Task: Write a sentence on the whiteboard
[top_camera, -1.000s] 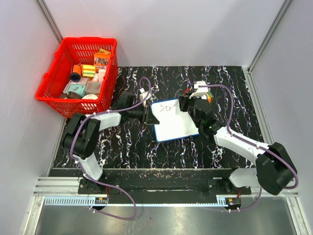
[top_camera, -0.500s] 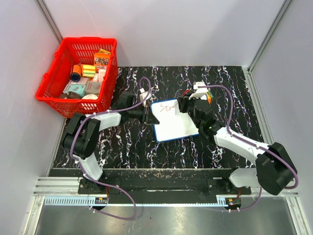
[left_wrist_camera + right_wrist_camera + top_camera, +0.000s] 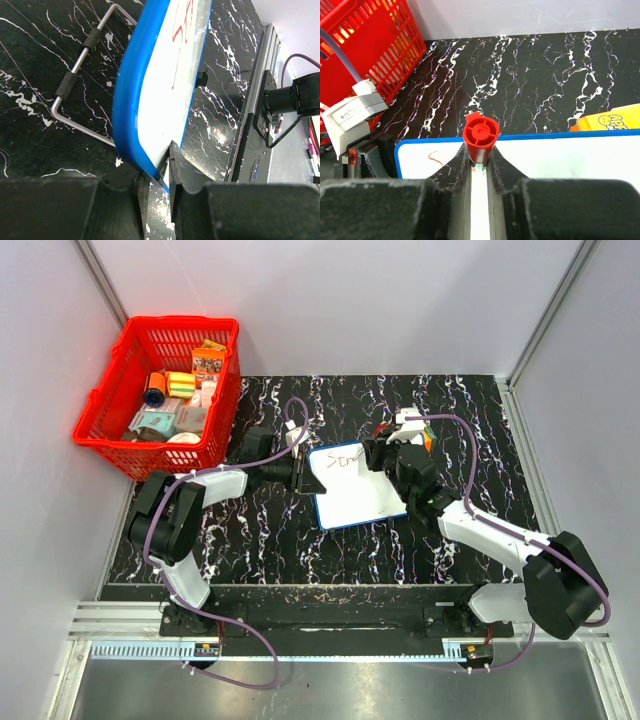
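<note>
The whiteboard (image 3: 357, 496) with its blue frame lies mid-table, and the sentence (image 3: 343, 457) is a few red scrawled strokes along its top edge. My left gripper (image 3: 304, 476) is shut on the board's left edge; in the left wrist view the fingers (image 3: 182, 172) pinch the blue rim of the whiteboard (image 3: 165, 85) below the red strokes (image 3: 182, 27). My right gripper (image 3: 379, 456) hangs over the board's upper right, shut on a red marker (image 3: 481, 133) that points down at the whiteboard (image 3: 570, 155). The marker's tip is hidden.
A red basket (image 3: 120, 430) full of small items stands at the back left. An orange box (image 3: 429, 438) lies just behind my right gripper, by the board's far corner (image 3: 615, 117). A wire stand (image 3: 75, 82) lies under the board. Walls close three sides.
The red writing on the top line has grown slightly to the right. My right gripper with the marker shifted a little. The left arm stays still on the board.
</note>
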`<state>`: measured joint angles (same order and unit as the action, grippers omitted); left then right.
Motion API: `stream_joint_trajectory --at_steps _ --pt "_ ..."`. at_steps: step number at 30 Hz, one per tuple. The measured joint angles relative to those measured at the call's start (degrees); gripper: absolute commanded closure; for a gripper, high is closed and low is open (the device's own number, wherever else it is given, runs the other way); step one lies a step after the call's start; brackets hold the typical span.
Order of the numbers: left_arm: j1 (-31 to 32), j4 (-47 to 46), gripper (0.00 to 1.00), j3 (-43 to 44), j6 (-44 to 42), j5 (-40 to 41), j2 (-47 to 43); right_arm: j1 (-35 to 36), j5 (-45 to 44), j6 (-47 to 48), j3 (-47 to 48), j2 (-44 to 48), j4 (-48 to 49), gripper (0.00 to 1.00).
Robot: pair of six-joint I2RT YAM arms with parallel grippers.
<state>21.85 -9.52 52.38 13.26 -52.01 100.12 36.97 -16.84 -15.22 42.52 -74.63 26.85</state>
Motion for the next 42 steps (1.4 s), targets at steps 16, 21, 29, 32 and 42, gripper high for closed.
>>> stream_joint_trajectory --at_steps 16,21,29,32,42 --pt "0.02 0.04 1.0 0.02 0.0 0.02 0.0 0.0 -0.09 0.04 -1.05 1.25 -1.86 1.0" --pt "0.02 0.07 1.0 0.02 0.0 0.02 0.0 0.0 -0.98 0.09 -1.4 1.88 -2.91 1.0" --pt "0.11 0.22 1.0 0.13 0.0 0.17 0.0 -0.17 -2.69 0.09 -1.4 2.01 -3.17 1.0" --pt "0.15 0.35 1.0 0.17 0.0 0.17 0.0 -0.37 -3.08 0.13 -1.27 2.01 -3.19 1.0" --pt "0.48 0.44 1.0 0.48 -0.68 0.24 0.0 -0.68 -3.41 0.48 1.29 1.25 -3.19 1.0"
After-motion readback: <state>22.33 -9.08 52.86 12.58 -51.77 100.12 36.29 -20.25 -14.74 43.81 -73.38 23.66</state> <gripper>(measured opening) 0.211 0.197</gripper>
